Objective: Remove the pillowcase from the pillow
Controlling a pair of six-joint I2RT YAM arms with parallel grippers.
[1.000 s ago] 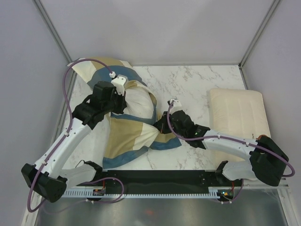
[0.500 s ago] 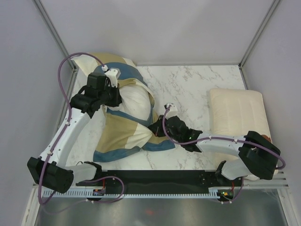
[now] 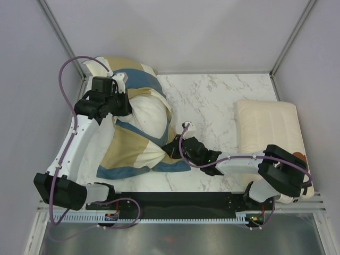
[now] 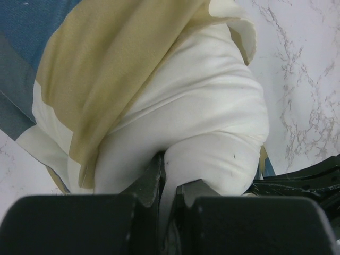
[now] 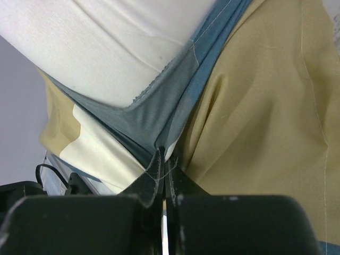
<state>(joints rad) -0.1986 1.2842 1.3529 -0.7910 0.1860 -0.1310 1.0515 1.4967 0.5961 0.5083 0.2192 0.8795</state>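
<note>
— Fabric looks soft, light, probably slippery; where do we grip?
— Our left gripper (image 4: 169,175) pinches the pillow (image 3: 149,114), our right gripper (image 5: 163,164) clamps the pillowcase (image 3: 130,146) hem, both well left of the spare cream pillow (image 3: 268,130).

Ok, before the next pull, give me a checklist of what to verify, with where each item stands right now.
1. Left gripper clamped on the pillow: ok, white fabric is pinched between its fingers.
2. Right gripper clamped on the pillowcase: ok, the blue hem is pinched.
3. Pillow showing through the pillowcase opening: ok, a white bulge is exposed.
4. Pillow fully out: not ok, its far end sits inside the pillowcase.
5. Right arm clear of the second pillow: cannot tell, the elbow overlaps it in the top view.
</note>
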